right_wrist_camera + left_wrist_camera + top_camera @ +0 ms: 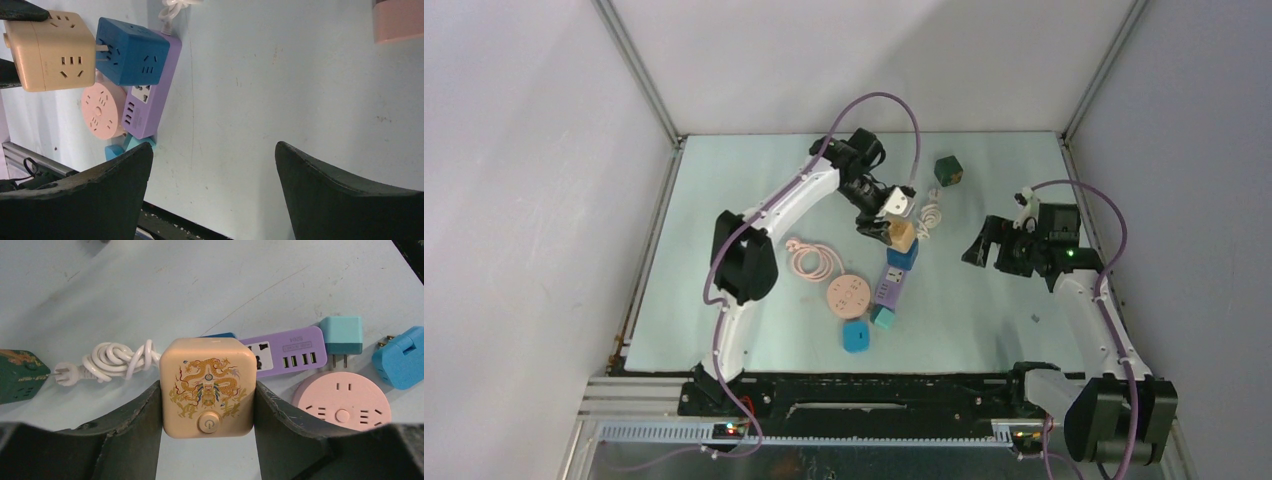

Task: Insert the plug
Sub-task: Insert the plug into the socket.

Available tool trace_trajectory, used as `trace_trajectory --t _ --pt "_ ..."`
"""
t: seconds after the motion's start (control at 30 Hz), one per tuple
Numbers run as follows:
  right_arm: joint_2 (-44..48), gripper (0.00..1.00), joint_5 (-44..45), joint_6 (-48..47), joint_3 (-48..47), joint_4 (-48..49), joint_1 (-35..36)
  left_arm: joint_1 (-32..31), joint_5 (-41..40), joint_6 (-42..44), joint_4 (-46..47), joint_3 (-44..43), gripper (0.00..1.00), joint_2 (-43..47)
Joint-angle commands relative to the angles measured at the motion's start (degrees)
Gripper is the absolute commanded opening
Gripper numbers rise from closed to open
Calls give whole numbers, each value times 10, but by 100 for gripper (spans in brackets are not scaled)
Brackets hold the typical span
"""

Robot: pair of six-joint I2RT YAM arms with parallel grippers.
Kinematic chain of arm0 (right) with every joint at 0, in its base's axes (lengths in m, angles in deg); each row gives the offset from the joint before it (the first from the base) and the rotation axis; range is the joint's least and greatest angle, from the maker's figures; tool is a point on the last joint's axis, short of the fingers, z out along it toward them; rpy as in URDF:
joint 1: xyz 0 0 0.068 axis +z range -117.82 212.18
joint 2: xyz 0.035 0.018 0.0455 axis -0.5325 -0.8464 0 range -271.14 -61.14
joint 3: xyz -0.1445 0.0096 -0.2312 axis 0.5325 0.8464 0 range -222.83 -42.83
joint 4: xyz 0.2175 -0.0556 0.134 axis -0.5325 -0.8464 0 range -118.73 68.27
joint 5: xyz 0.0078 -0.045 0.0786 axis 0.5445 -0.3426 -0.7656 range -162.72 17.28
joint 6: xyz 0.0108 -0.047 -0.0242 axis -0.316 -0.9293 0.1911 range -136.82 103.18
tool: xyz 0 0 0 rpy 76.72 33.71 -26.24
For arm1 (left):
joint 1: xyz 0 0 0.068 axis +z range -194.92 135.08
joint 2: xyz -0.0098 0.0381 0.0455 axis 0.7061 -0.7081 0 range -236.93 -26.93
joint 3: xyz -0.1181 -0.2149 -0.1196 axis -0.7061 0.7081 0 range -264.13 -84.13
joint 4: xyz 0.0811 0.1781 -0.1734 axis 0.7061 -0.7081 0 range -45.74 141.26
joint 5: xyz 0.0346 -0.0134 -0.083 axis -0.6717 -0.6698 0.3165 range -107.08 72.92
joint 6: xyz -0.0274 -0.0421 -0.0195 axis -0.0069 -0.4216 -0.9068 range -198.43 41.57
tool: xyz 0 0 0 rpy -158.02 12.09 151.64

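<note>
My left gripper (207,407) is shut on a beige cube socket (207,387) printed with a gold dragon, one finger on each side. In the right wrist view the beige cube (50,50) is held off the table, and its plug pins (101,47) reach the side face of a blue cube socket (130,50). A narrow gap shows between the two cubes. The blue cube (902,257) sits on the end of a purple power strip (888,287). My right gripper (984,245) hovers open to the right of them, nothing between its fingers (125,170).
A pink round socket (848,296) with its coiled pink cable (812,260) lies left of the strip. A teal adapter (883,317) and a blue adapter (857,336) lie nearer me. A white coiled cable (931,213) and a dark green cube (948,170) lie further back.
</note>
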Motion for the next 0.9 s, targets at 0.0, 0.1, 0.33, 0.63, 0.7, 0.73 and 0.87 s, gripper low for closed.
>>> trace_trajectory --t 0.0,0.1,0.33,0.63,0.7,0.73,0.87 --pt "5 95 -11 -12 4 19 -9 -14 18 -9 19 -30 0 -1" --pt "4 95 -14 -14 4 18 -13 -15 15 -17 31 -31 0 -1" --pt "0 95 -19 -18 4 16 -20 -12 19 -36 63 -14 0 15" --pt "-3 95 -29 -18 4 19 -28 8 32 -55 117 38 0 63" --pt "-4 95 -30 -17 4 20 -29 11 28 -52 113 37 0 66" --pt "-4 95 -32 -18 4 20 -30 12 27 -48 104 37 0 67" --pt "-6 95 -33 -20 4 18 -32 13 20 -26 73 36 0 67"
